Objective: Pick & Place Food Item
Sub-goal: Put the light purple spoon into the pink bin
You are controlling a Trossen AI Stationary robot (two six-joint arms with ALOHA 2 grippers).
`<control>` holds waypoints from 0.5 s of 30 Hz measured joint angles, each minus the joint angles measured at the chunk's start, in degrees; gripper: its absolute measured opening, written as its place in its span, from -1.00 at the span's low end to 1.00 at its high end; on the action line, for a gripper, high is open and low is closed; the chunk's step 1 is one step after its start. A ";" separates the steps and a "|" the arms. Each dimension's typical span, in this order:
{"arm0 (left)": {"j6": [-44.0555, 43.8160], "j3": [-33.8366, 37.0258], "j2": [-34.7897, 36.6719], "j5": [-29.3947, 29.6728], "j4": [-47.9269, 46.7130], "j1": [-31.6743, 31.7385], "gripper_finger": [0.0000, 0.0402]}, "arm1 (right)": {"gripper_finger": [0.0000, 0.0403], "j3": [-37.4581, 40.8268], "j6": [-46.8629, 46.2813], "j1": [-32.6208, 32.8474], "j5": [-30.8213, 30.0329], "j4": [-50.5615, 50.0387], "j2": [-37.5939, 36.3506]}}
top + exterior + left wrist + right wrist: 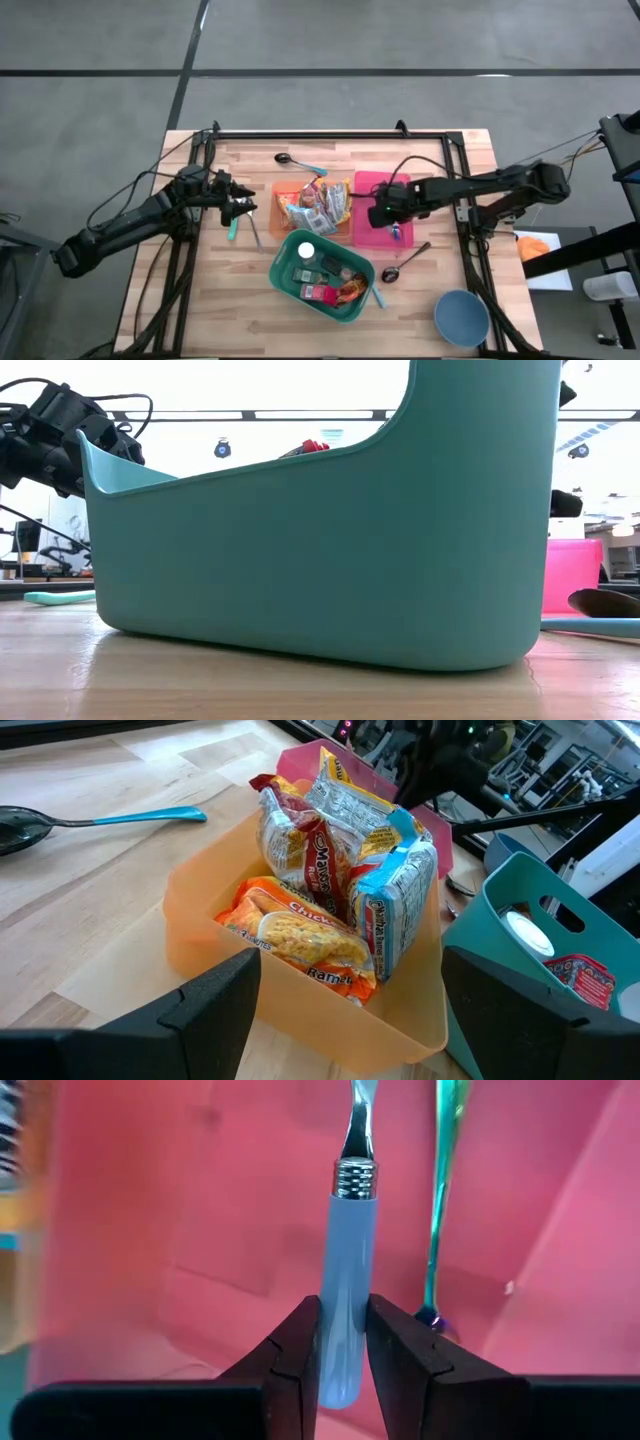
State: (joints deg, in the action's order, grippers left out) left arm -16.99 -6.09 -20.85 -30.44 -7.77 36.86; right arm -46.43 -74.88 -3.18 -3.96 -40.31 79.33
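My right gripper (344, 1350) hangs over the pink bin (375, 190), shut on a utensil with a light blue handle (345, 1280) and a metal neck. A second, teal-handled utensil (445, 1200) stands inside the same bin. My left gripper (345, 1020) waits open at the table's left (245, 207), facing the orange bin (200, 920), where several ramen packets (330, 870) stand on end. The teal basket (320, 275), nearer the front edge, holds several more food items. My right gripper pinches the blue handle's lower part (345, 1342), near its free end, between its two fingers (295, 1360). The fingers come steeply from above and lie along the handle. The metal end points away into the pink bin; its tip is out of view.
A teal-handled spoon (300, 162) lies behind the orange bin, a dark spoon (405, 262) right of the basket, a blue bowl (461, 317) at the front right. A teal utensil (233, 230) and a fork (255, 232) lie near my left gripper. In the low view, the basket (330, 540) hides most of the table.
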 joint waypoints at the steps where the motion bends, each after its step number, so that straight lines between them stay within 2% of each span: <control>1: 0.00 0.00 0.01 0.00 0.00 0.01 0.57 | -0.66 0.00 -0.01 0.00 0.51 0.43 1.00; 15: 0.00 0.02 -0.01 0.00 0.00 0.02 0.57 | -0.66 -0.05 0.09 -0.85 5.95 4.94 10.31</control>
State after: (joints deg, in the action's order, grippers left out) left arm -16.99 -6.07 -20.86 -30.44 -7.77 36.88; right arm -46.48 -74.78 -4.03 2.00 -35.38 89.63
